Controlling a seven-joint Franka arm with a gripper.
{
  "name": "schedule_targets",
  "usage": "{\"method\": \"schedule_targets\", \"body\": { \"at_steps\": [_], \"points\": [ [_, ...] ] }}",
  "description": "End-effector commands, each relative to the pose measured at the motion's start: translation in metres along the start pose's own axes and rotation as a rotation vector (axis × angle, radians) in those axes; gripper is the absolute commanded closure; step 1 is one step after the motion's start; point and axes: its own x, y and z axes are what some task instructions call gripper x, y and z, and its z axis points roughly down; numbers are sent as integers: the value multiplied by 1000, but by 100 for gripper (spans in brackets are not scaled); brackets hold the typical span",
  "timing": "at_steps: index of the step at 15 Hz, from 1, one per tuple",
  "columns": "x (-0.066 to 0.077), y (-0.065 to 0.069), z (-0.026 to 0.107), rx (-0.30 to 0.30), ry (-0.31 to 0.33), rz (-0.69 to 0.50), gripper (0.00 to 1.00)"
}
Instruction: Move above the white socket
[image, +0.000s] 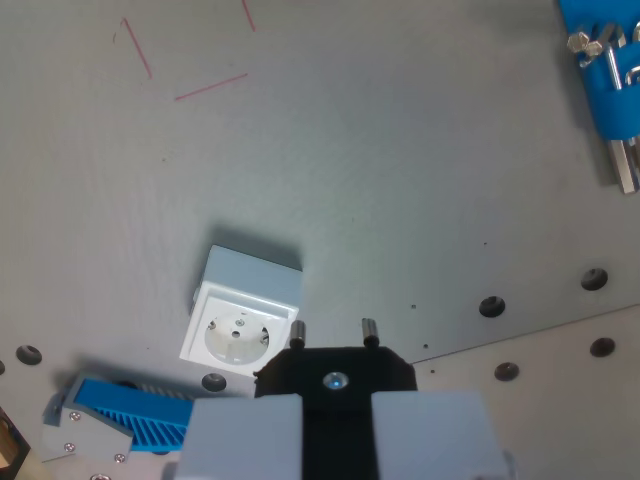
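The white socket is a small square box lying on the grey table, face up, with its round recess and two holes visible. It sits in the lower left of the wrist view. My gripper fills the bottom centre, its two grey fingers shut on a black plug. The plug's two metal pins point away from me. The left pin's tip lies at the socket's right edge in the picture; the plug body is just to the wrist view's right of the socket.
A blue ribbed part on a grey bracket lies at the bottom left, beside the socket. A blue fixture with metal screws sits in the top right corner. Several bolt holes line a plate edge at the lower right. Red pen marks cross the table top.
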Motion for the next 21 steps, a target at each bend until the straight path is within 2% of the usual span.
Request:
{"method": "schedule_targets", "body": {
  "at_steps": [1, 11, 21],
  "points": [
    [0, 0, 0, 0, 0, 1, 100],
    [-2, -1, 3, 1, 4, -64, 100],
    [-16, -5, 22, 14, 61, -255, 100]
  ]
}}
